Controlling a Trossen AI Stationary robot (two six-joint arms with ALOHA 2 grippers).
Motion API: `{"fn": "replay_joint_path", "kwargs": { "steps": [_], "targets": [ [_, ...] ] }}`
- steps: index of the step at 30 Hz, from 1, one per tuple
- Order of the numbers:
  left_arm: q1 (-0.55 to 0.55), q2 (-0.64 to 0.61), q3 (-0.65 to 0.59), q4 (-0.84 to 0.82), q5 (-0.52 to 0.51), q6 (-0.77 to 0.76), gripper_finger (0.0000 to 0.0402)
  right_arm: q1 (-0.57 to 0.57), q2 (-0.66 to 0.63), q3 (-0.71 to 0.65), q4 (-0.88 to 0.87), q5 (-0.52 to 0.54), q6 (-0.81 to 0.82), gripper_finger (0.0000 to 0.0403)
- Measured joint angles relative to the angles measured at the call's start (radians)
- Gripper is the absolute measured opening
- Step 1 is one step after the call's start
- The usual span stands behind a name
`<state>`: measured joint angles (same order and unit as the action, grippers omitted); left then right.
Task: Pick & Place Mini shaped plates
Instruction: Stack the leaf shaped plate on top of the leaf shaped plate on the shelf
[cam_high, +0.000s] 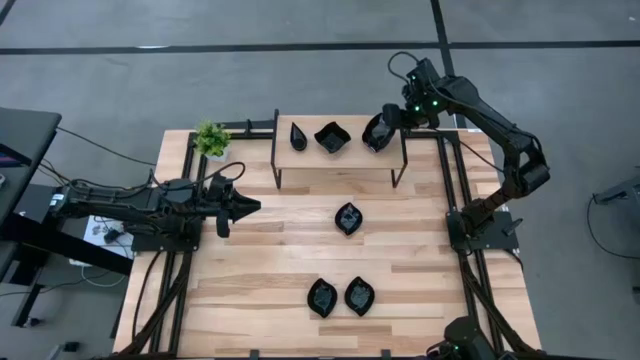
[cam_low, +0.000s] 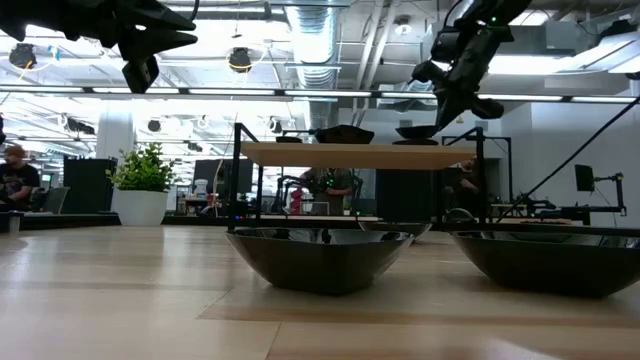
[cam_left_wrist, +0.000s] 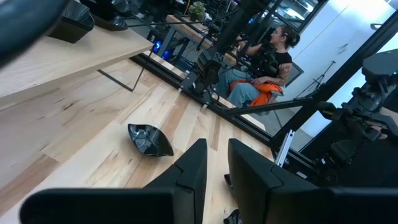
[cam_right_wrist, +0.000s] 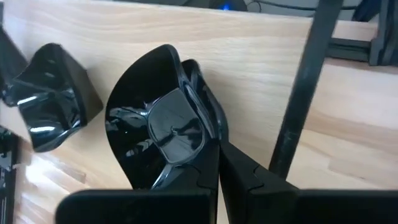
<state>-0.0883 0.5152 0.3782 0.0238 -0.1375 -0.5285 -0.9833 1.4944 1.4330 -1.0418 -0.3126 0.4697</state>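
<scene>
Closest to my low camera sat a leaf-shaped plate (cam_low: 320, 258) on the table, with a second dish (cam_low: 545, 260) just beside it, both well below and apart from either tool. Up on the raised shelf (cam_high: 340, 160), I had the right gripper (cam_high: 383, 128) shut tight on the rim of a leaf-shaped plate (cam_right_wrist: 158, 130); the plate sat tilted between the fingers (cam_right_wrist: 242, 180), its bowl facing my wrist camera, at the shelf's end nearest that arm. Beside it on the shelf lay a square plate (cam_high: 332, 137) and, farther along, a slim teardrop plate (cam_high: 298, 135). My right arm reached in from its base, elbow bent, wrist angled down over the shelf. I kept the left gripper (cam_high: 245, 207) hovering above the table, partly open and holding nothing, its arm stretched out level. Ahead of its fingers lay a lone plate (cam_high: 348, 218) at mid-table, and two more plates (cam_high: 340, 297) lay near the table's front edge, well apart from it.
</scene>
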Motion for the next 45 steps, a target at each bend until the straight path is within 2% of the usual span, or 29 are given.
{"fn": "replay_joint_path", "kwargs": {
  "steps": [30,45],
  "targets": [
    [0.000,0.000,0.000,0.004,0.000,0.000,0.0066,0.068,0.000,0.000,0.009,0.104,0.021,0.0000],
    [0.000,0.000,0.000,0.008,0.000,0.000,0.0066,0.068,0.000,0.001,0.042,0.128,0.026,0.0000]
  ]
}}
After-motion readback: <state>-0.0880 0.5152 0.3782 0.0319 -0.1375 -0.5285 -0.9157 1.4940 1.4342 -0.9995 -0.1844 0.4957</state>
